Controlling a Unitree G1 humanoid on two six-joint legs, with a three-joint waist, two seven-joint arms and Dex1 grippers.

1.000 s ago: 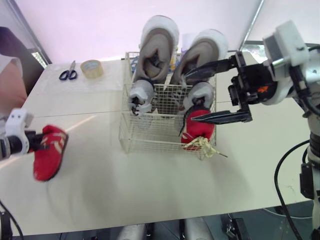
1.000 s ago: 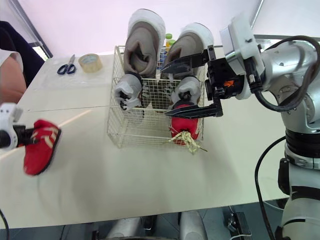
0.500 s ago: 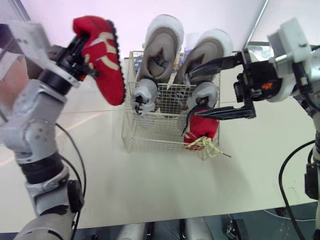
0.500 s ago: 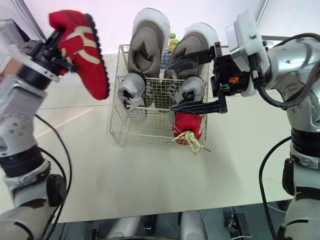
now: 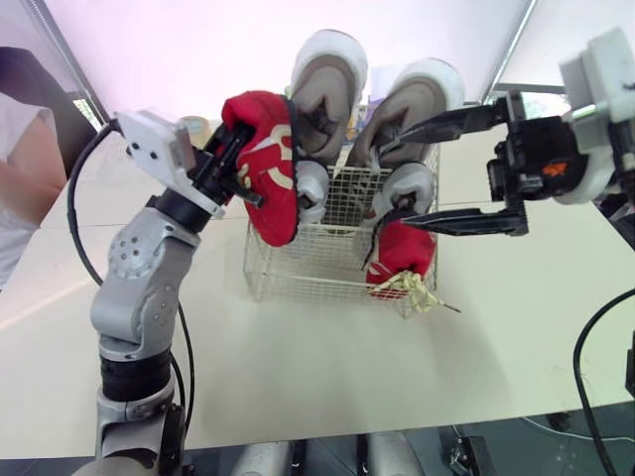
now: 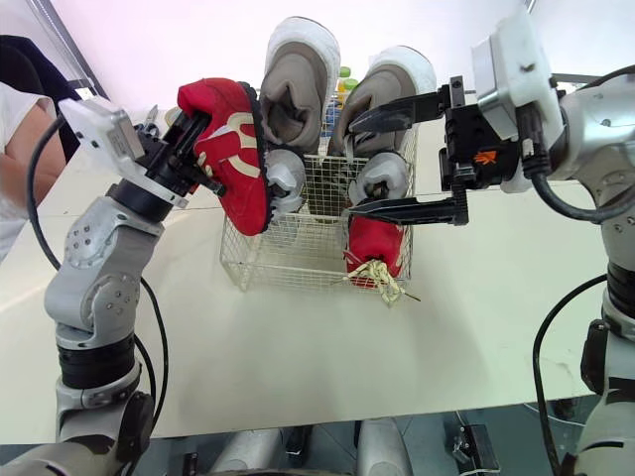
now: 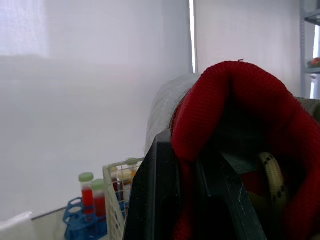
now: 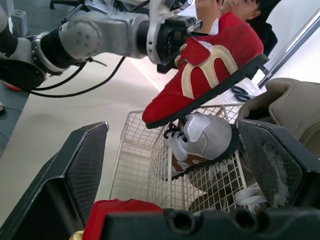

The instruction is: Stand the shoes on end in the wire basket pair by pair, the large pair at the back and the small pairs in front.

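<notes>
My left gripper [image 5: 230, 164] is shut on a red shoe [image 5: 266, 169], clamped at its heel collar [image 7: 235, 100] and held toe down over the left front of the wire basket [image 5: 308, 270]. Two large beige shoes [image 5: 327, 69] stand on end at the basket's back. In front of them are two small silver shoes [image 5: 409, 188]. A second red shoe [image 5: 402, 253] with yellowish laces stands in the front right corner. My right gripper [image 6: 352, 164] hangs open wide at the basket's right side, with nothing between its fingers [image 8: 75, 170].
A person [image 5: 20, 178] sits at the table's far left. Scissors [image 8: 242, 92] and a tape roll [image 5: 193, 124] lie behind my left arm. A blue rack of tubes [image 7: 87, 210] stands behind the basket. Bare tabletop [image 5: 347, 367] stretches in front of the basket.
My left arm has carried the red shoe from the table's left up and across to the basket's left front. The right gripper has stayed open beside the basket.
</notes>
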